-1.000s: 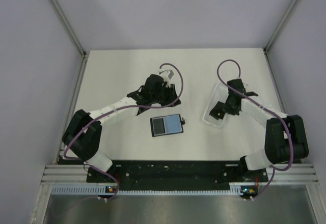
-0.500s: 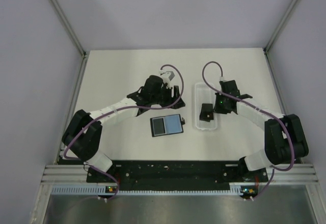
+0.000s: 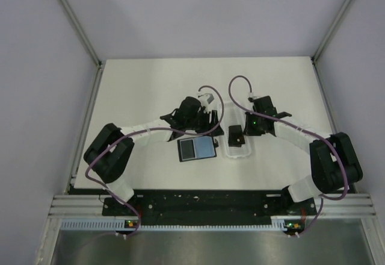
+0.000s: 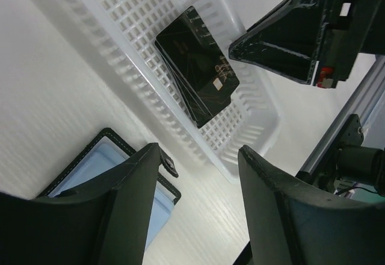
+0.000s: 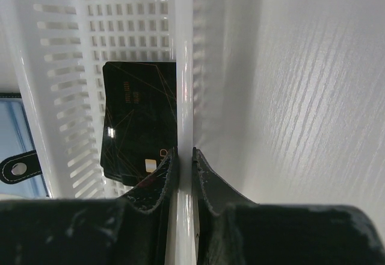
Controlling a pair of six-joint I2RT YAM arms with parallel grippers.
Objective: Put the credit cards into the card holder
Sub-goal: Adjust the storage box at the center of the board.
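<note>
A stack of dark credit cards [image 4: 197,65] lies flat at one end of a long white slotted tray [image 5: 182,66], its edge close against the side wall. The right arm's fingers [image 5: 150,199] are clamped on that wall's rim, one inside by the cards and one outside. The card holder [image 3: 197,149] lies open, blue-grey lining up, on the counter [image 3: 150,84] just beside the tray. The left arm's fingers [image 4: 132,205] are spread wide, holding nothing, above the holder's edge and the tray's near wall. Open counter stretches behind both arms to the far edge.

Two black-jointed, white-linked arms [image 3: 144,131], looping purple cables [image 3: 212,88], scuffed matte-black end effector fingers [image 4: 120,211]
</note>
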